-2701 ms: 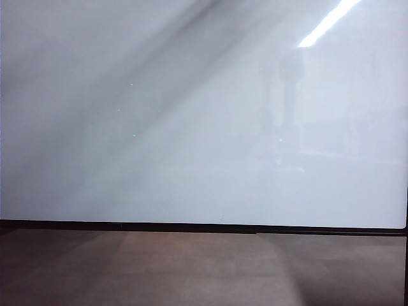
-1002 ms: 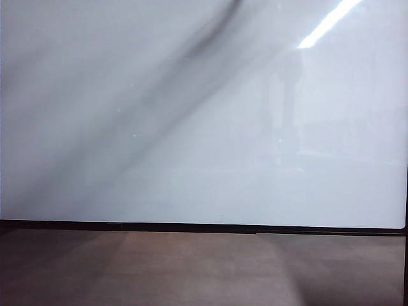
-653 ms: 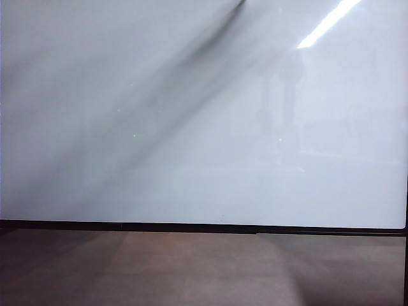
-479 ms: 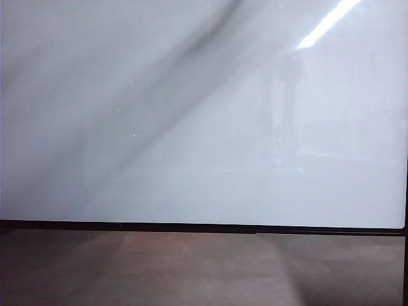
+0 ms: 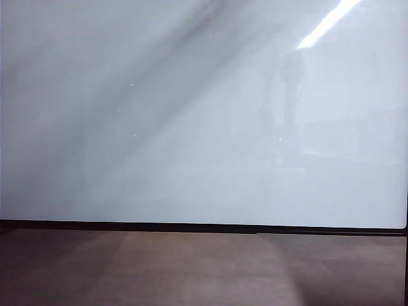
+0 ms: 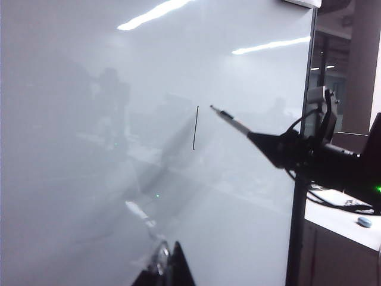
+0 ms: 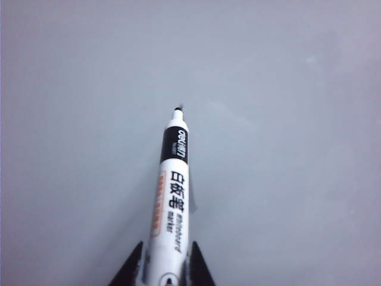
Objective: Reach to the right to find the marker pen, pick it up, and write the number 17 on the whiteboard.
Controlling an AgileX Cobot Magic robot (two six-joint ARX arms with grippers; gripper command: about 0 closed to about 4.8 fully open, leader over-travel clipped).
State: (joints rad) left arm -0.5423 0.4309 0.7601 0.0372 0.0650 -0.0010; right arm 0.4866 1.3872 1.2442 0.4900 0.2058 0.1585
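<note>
The whiteboard [image 5: 191, 127] fills the exterior view, and neither gripper shows there. In the left wrist view a short black vertical stroke [image 6: 195, 128] stands on the whiteboard [image 6: 89, 149]. Just beside the stroke's upper end is the tip of the marker pen [image 6: 232, 122], which the right gripper [image 6: 259, 140] holds out toward the board. In the right wrist view the right gripper [image 7: 165, 271] is shut on the white marker pen [image 7: 172, 196], uncapped, its tip close to the board. I cannot tell whether the tip touches. The left gripper [image 6: 169, 265] is shut, near the board.
A thin black frame edge [image 5: 191, 227] runs along the board's lower side, with a brown matte surface [image 5: 191, 268] below it. Past the board's right edge, the left wrist view shows cables [image 6: 309, 179] and a pale desk with a small bluish object [image 6: 364, 221].
The dark diagonal shadow streak across the upper whiteboard in the exterior view has faded and shifted. Nothing else there differs.
</note>
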